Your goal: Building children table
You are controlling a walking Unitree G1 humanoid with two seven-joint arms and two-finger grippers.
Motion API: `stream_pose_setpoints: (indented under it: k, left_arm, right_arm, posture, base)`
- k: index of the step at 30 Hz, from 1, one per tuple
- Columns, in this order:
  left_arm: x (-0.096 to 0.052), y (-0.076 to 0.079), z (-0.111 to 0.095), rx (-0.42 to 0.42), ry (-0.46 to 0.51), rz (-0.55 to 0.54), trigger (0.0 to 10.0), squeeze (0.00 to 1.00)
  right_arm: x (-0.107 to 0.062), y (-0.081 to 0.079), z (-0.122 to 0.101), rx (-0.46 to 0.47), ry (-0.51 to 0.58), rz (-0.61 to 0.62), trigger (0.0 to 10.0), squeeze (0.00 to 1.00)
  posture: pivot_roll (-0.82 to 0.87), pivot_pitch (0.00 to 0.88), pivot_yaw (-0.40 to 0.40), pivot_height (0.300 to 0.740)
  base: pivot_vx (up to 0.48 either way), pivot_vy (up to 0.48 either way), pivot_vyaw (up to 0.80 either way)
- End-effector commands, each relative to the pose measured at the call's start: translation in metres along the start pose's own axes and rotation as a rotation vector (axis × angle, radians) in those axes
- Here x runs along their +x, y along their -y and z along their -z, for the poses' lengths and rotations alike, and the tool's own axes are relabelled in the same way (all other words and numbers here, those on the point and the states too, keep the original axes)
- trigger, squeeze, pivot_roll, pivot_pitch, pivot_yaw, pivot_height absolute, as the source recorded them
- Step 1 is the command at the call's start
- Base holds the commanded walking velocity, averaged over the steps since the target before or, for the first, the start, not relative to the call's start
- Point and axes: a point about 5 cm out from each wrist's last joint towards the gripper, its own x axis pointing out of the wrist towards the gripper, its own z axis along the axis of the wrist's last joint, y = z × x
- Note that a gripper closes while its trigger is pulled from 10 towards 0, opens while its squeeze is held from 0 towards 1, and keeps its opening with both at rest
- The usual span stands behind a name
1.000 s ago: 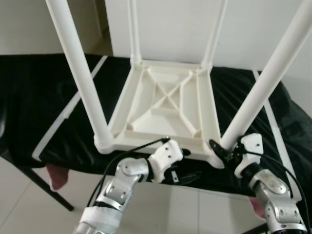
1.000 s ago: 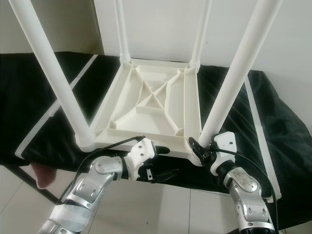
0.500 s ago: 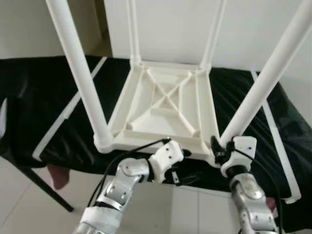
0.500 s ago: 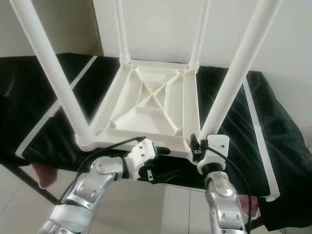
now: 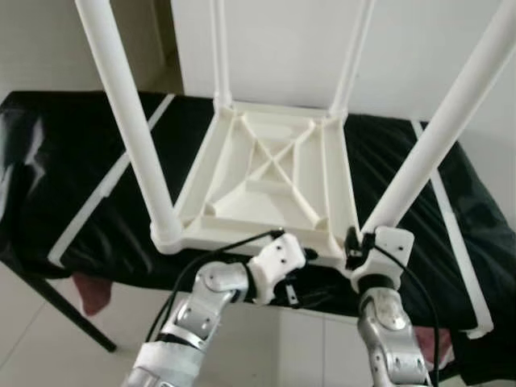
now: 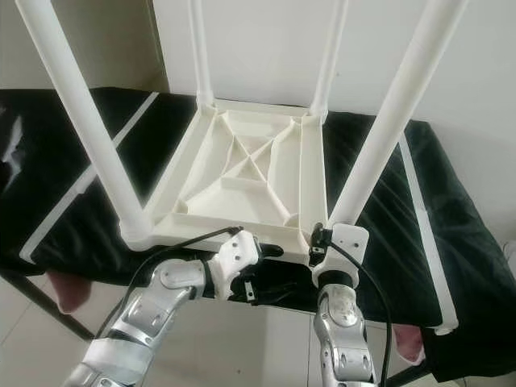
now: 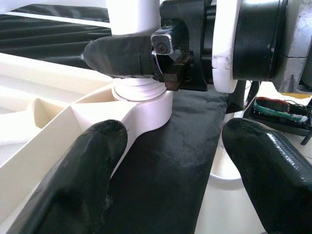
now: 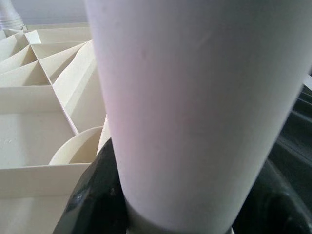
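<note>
The right tool point(image 5: 355, 246) pinches the near right leg point(image 5: 435, 145) of the upturned white table point(image 5: 270, 173) (on a black-covered surface point(image 5: 72, 185)); the left tool point(image 5: 302, 278) is spread below its edge.

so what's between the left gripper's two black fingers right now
In the left wrist view, only black cloth lies between the left gripper's fingers; the upturned white plastic table's edge sits beside one finger, and the right gripper clamps the near-right white leg beyond.

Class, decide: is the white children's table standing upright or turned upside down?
Upside down: the table rests top-down on the black cloth, ribbed underside showing, all four legs pointing up.
</note>
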Motion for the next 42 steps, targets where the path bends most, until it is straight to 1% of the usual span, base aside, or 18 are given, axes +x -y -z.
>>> stream_pose_setpoints:
  k: [1,6,10,13,14,17,18,20,22,24,27,28,35,36,37,38,39,42]
  left_arm:
    - [0.001,-0.005,0.002,-0.003,-0.013,-0.069,10.0,0.00]
    - [-0.001,-0.005,0.002,0.007,-0.018,-0.062,10.0,0.00]
    - [0.000,-0.006,0.002,0.013,-0.019,-0.061,10.0,0.00]
    - [0.001,-0.005,0.001,0.017,-0.018,-0.059,10.0,0.00]
    - [0.001,-0.005,0.001,0.017,-0.017,-0.059,10.0,0.00]
    - [0.001,-0.005,0.001,0.017,-0.017,-0.059,10.0,0.00]
    - [0.000,-0.005,0.002,0.032,-0.016,-0.069,10.0,0.00]
    - [0.000,-0.004,0.003,0.046,-0.016,-0.080,10.0,0.00]
    - [0.001,-0.003,0.003,0.052,-0.018,-0.081,10.0,0.00]
    - [0.001,-0.001,0.003,0.033,-0.017,-0.060,10.0,0.00]
    - [0.001,0.000,0.003,0.031,-0.016,-0.052,10.0,0.00]
    - [0.001,0.001,0.000,0.029,-0.012,-0.042,10.0,0.00]
    - [-0.001,0.001,-0.003,0.034,-0.015,-0.018,10.0,0.00]
    - [-0.001,0.003,-0.004,0.055,-0.022,0.002,10.0,0.00]
    - [0.000,0.003,-0.004,0.058,-0.021,0.004,10.0,0.00]
    - [0.000,0.003,-0.004,0.058,-0.021,0.004,10.0,0.00]
    - [0.000,0.004,-0.004,0.058,-0.021,0.004,10.0,0.00]
    - [-0.001,0.004,-0.004,0.063,-0.024,-0.001,10.0,0.00]
  right_arm:
    - [-0.005,0.001,0.013,0.039,-0.076,0.030,10.0,1.00]
    - [-0.004,0.001,0.011,0.021,-0.065,0.004,10.0,1.00]
    - [-0.001,0.007,0.010,0.010,-0.053,-0.029,10.0,1.00]
    - [0.003,0.013,0.008,0.011,-0.041,-0.091,10.0,1.00]
    - [0.005,0.015,0.007,0.001,-0.034,-0.133,10.0,0.13]
    - [0.005,0.015,0.007,0.001,-0.034,-0.133,10.0,0.13]
    - [0.006,0.023,0.007,-0.047,-0.018,-0.220,10.0,0.00]
    - [0.008,0.030,0.008,-0.074,-0.017,-0.277,10.0,0.00]
    - [0.008,0.032,0.008,-0.074,-0.022,-0.308,10.0,0.00]
    - [0.011,0.036,0.005,-0.093,-0.017,-0.381,10.0,0.00]
    - [0.012,0.037,0.003,-0.101,-0.017,-0.411,10.0,0.00]
    - [0.015,0.040,-0.002,-0.127,-0.007,-0.479,10.0,0.00]
    - [0.022,0.042,-0.011,-0.164,0.008,-0.589,10.0,0.00]
    - [0.025,0.042,-0.014,-0.172,0.007,-0.637,7.3,0.00]
    - [0.026,0.042,-0.015,-0.177,0.003,-0.654,2.6,0.00]
    - [0.026,0.042,-0.015,-0.177,0.003,-0.654,2.6,0.00]
    - [0.026,0.043,-0.013,-0.194,-0.011,-0.673,0.0,0.00]
    - [0.024,0.044,-0.009,-0.219,-0.026,-0.681,0.0,0.00]
  posture:
    - [-0.04,0.001,-0.004,0.740]
    - [-0.04,0.006,-0.007,0.740]
    - [-0.03,0.007,-0.012,0.740]
    - [-0.03,0.006,-0.013,0.740]
    - [-0.03,0.006,-0.014,0.740]
    - [-0.03,0.006,-0.014,0.740]
    - [-0.03,0.007,-0.014,0.740]
    - [-0.03,0.009,-0.010,0.740]
    - [-0.03,0.010,-0.012,0.740]
    - [-0.03,0.011,-0.010,0.740]
    - [-0.03,0.012,-0.010,0.740]
    - [-0.03,0.011,-0.011,0.740]
    - [-0.02,0.009,-0.012,0.740]
    - [-0.02,0.009,-0.012,0.740]
    - [-0.02,0.008,-0.015,0.740]
    - [-0.02,0.008,-0.015,0.740]
    - [-0.02,0.009,-0.015,0.740]
    - [-0.02,0.010,-0.015,0.740]
  base:
    - [0.000,0.000,0.00]
    - [0.000,0.000,0.00]
    - [0.000,0.000,0.00]
    - [0.000,0.000,0.00]
    - [0.000,0.000,0.00]
    - [0.000,0.000,0.00]
    - [0.000,0.000,0.00]
    - [0.000,0.000,0.00]
    - [0.000,0.000,0.00]
    - [0.000,0.000,0.00]
    - [0.000,0.000,0.00]
    - [0.000,0.000,0.00]
    - [0.000,0.000,0.00]
    - [0.000,0.000,0.00]
    - [0.000,0.000,0.00]
    - [0.000,0.000,0.00]
    - [0.000,0.000,0.00]
    - [0.000,0.000,0.00]
